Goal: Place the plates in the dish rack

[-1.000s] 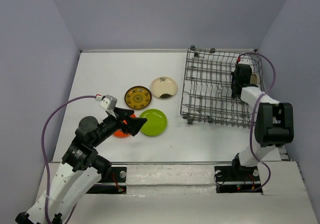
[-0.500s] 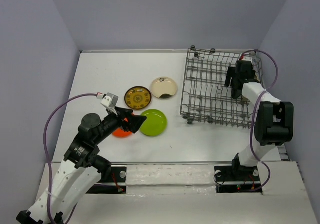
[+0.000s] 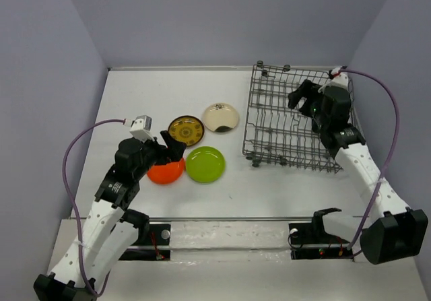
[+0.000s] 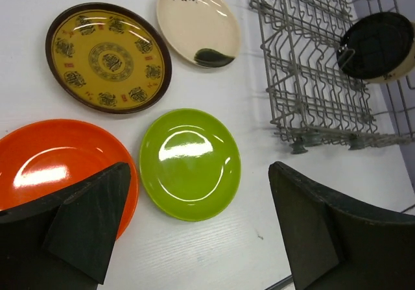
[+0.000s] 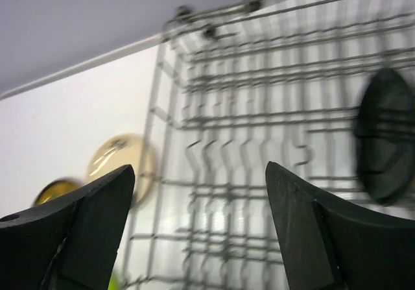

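Observation:
Four plates lie flat on the table: orange [image 3: 166, 172], lime green [image 3: 205, 164], brown with gold pattern [image 3: 185, 130] and cream with a dark mark [image 3: 221, 117]. A black plate [image 4: 378, 43] stands on edge in the dish rack's [image 3: 289, 116] right end, and it also shows in the right wrist view [image 5: 384, 134]. My left gripper [image 3: 170, 151] hangs open above the orange and green plates, touching neither [image 4: 198, 173]. My right gripper [image 3: 303, 93] is open and empty above the rack's far part [image 5: 200, 168], left of the black plate.
The dark wire rack [image 4: 305, 76] sits at the table's right, close to the side wall. Walls enclose the table on three sides. White table [image 3: 148, 92] stretches left of and behind the plates.
My right gripper opened, let go of the black plate in the rack, rose and swung left. My left gripper drew back to the left, uncovering the orange plate.

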Tool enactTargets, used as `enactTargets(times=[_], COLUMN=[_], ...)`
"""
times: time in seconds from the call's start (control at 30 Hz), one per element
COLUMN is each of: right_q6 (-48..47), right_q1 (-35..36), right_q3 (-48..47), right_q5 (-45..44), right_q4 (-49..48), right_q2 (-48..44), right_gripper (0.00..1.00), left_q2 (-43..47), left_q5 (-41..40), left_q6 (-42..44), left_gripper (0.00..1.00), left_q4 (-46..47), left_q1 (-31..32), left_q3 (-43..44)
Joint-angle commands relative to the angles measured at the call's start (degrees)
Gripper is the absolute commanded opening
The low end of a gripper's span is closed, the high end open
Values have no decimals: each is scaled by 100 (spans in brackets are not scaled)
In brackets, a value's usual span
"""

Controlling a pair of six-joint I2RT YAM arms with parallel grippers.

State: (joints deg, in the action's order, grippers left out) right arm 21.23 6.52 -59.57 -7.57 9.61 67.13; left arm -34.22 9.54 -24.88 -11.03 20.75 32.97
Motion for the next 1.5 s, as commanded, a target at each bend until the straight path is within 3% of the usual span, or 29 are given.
enactTargets(times=[0.0,0.17,0.33,0.4,0.6,0.97,1.17,1.37,1.47], right_q6=[776,751,698,672,627,751,759,795,786], right_q1=[849,2148,2599,2600,2652,2652,2652,2652,2652], right_q3=[796,1360,1589,1606,1703,1958,1967,1958,1958], right_q5=[1131,1381,1434,1487,1548,1891,2032,2120,2111], right_q4=[-889,-1356,-1628,-1725,-1821,-1998,-2033,-2077,-2077], right_q2=[-499,-500,-500,-491,-727,-834,-763,-588,-622], right_gripper=[85,82,82,82,82,82,82,82,82], left_q2=[125,196,38,-216,-1271,-1895,-2098,-1808,-1878], left_q5=[-795,-1445,-2357,-2745,-2774,-3011,-2326,-1948,-1974], left_q6=[-1007,-2097,-2389,-2477,-2793,-2988,-2680,-2512,-2556], left_gripper=[99,99,99,99,99,95,68,39,33], left_q4=[118,31,-636,-873,-1086,-1254,-41,416,444], left_q1=[-124,-764,-889,-906,-898,-950,-1565,-1899,-1926], left_q3=[-201,-949,-784,-679,-669,-660,-1310,-1635,-1645])
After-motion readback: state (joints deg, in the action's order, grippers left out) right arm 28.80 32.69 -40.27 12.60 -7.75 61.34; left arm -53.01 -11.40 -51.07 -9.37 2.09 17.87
